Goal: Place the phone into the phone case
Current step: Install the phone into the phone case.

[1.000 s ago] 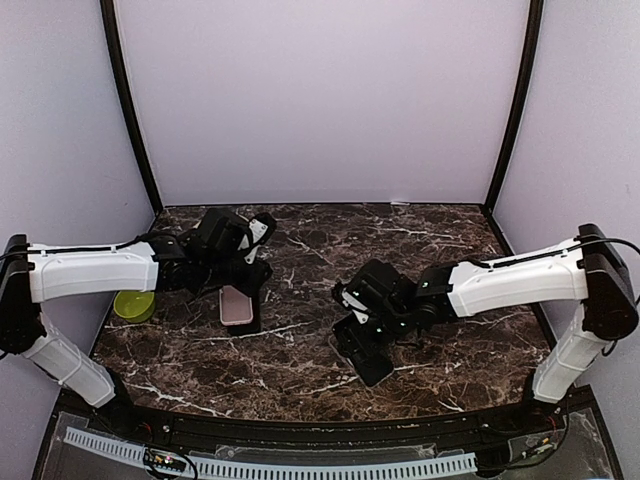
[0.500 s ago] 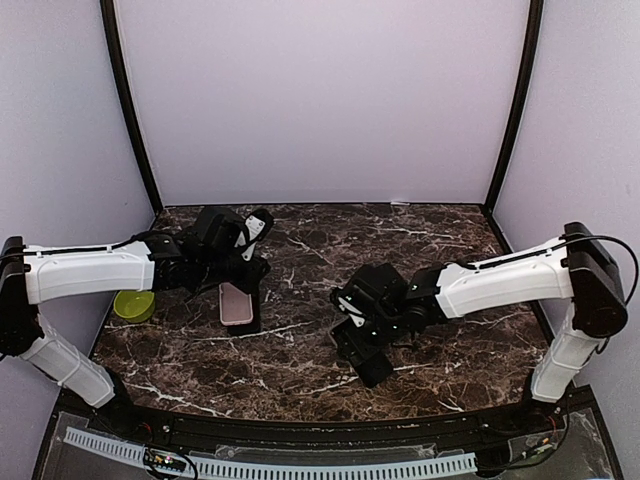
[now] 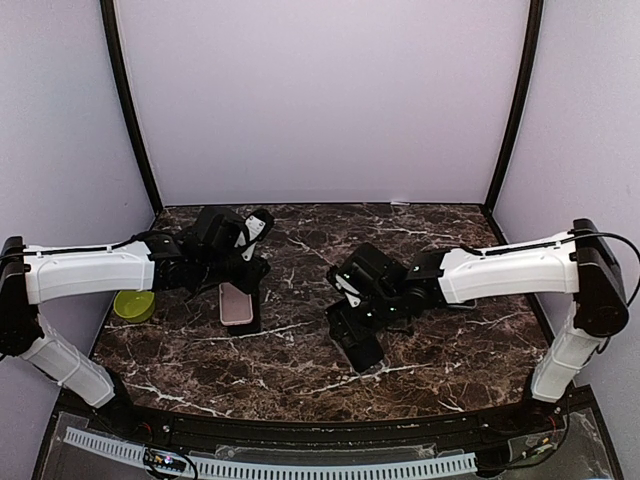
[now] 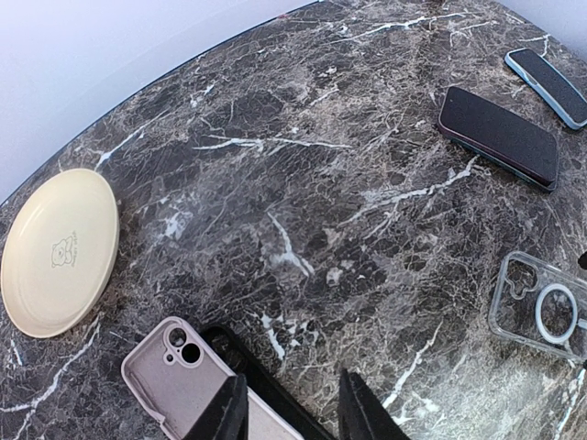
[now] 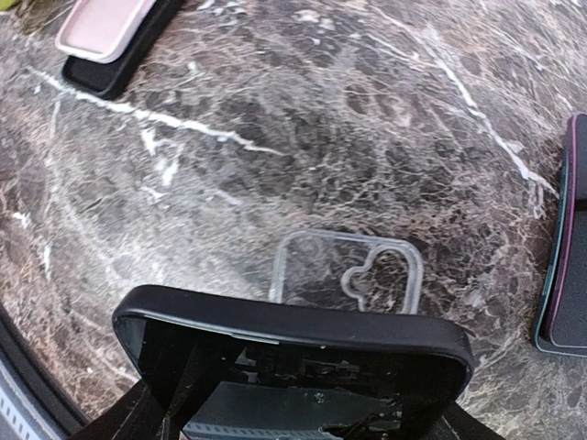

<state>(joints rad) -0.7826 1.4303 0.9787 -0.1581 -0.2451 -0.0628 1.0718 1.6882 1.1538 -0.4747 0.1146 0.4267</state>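
Above the table [image 3: 300, 375], right fingers [image 5: 147, 417] pinching black phone [image 5: 293, 325] shifted left; left fingers [image 4: 229, 412] unclear.

Arms [image 3: 90, 272] white w/ black joints, cables prob. black.

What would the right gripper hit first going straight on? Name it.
Probably the clear plastic phone case lying on the dark marble table, just beyond the black phone the right gripper holds; depth is unclear.
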